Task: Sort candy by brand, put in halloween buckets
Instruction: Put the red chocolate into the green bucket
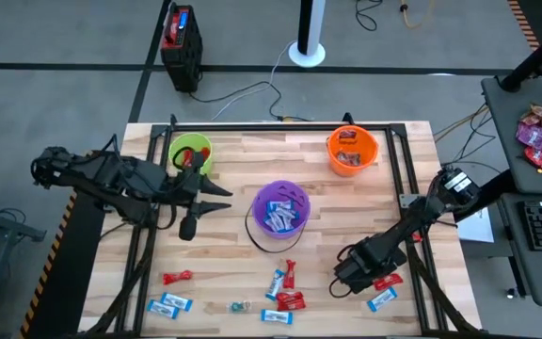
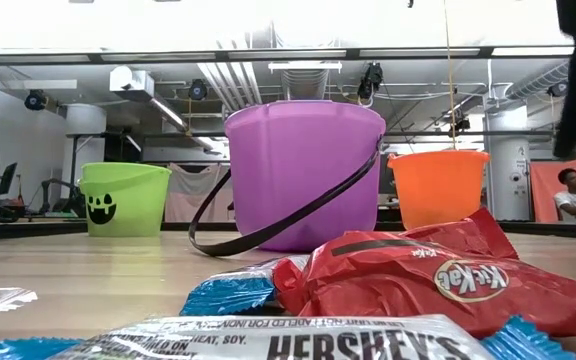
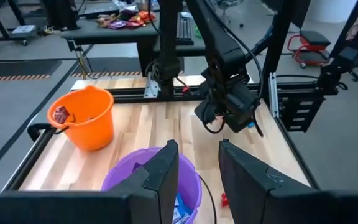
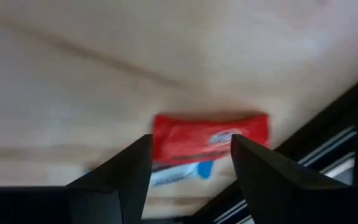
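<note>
the step in hand looks like a pick-up: the right gripper [image 1: 354, 274] is down low near the table's [image 1: 243, 169] front right corner, its fingers [image 4: 120, 177] spread wide and straddling a red candy [image 4: 210, 138] that lies flat on the wood, with a blue and white piece [image 4: 179, 174] tucked just beside it; nothing is held yet. the left gripper [image 1: 216, 199] hangs above the table toward the back left, beside the green bucket [image 1: 192, 151], fingers [image 3: 160, 171] partly apart and empty, pointing across at the purple bucket [image 1: 280, 209]. that purple bucket stands mid-table and holds blue and white pieces; the orange bucket [image 1: 352, 149], near the back right corner, holds dark brown ones; what the green one holds i cannot tell. more loose candy [image 1: 285, 287] is scattered along the front edge, red and blue mixed. the next move, as i judge it, calls for settling the fingers down around the red bar alone, closing without catching the blue neighbour, then lifting and carrying it to whichever bucket takes red wrappers, probably the green one.
</note>
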